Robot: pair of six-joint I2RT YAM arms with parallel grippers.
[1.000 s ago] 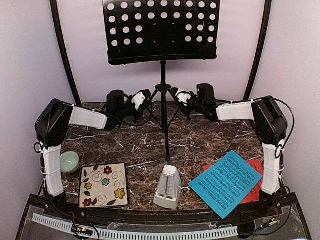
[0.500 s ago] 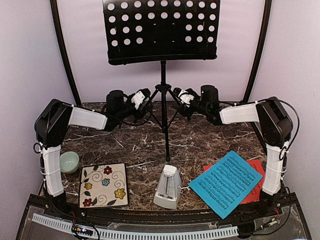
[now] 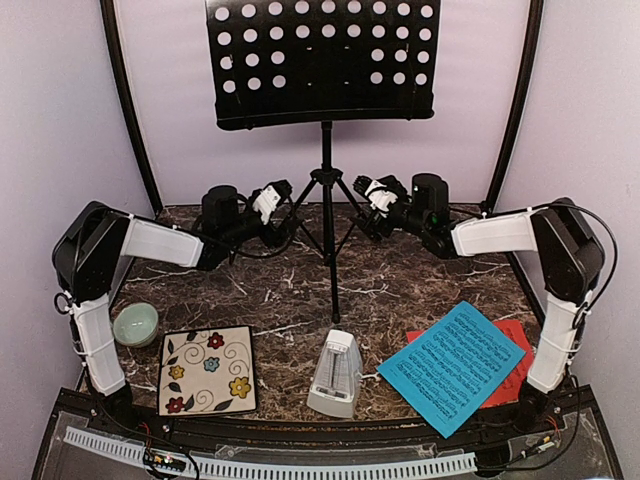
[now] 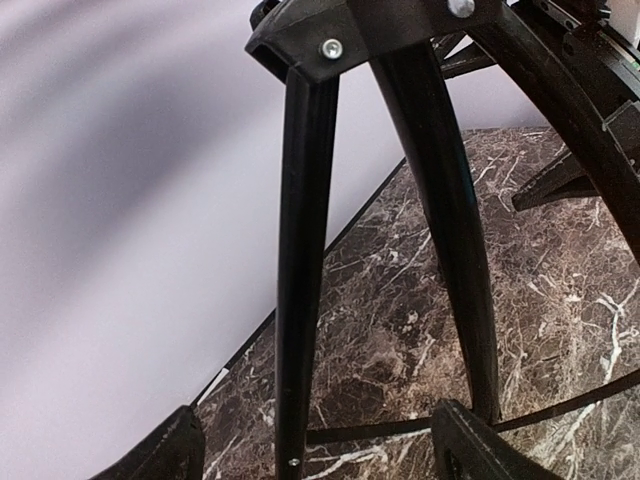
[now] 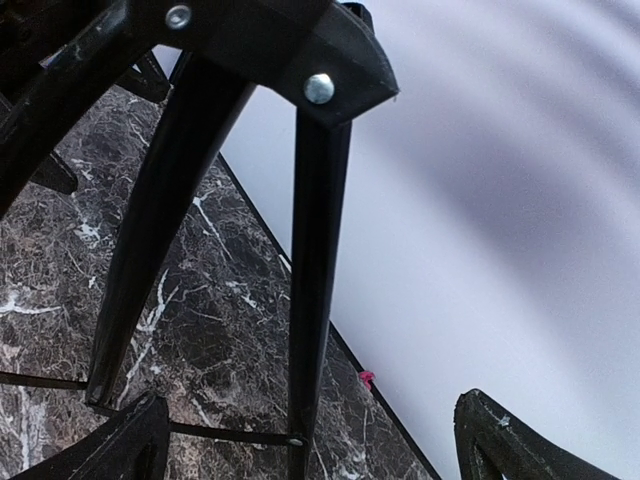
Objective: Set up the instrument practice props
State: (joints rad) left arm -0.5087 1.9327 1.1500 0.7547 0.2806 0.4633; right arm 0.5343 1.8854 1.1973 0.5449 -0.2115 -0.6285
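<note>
Music stand (image 3: 325,240) stands upright at the back middle of the marble desk (image 3: 420,285). I see my left pincer (image 3: 283,195) and right pincer (image 3: 362,188) spread wide on either side of its tripod legs (image 4: 300,250), gripping nothing.

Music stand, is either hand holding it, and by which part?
Nothing is held. The left hand and the right hand both stand open, each straddling a leg of the music stand without touching it.

The table (image 3: 420,280) is seen from above its near edge. The stand legs (image 4: 300,250) are viewed closely from left and right by wrist cameras.
</note>
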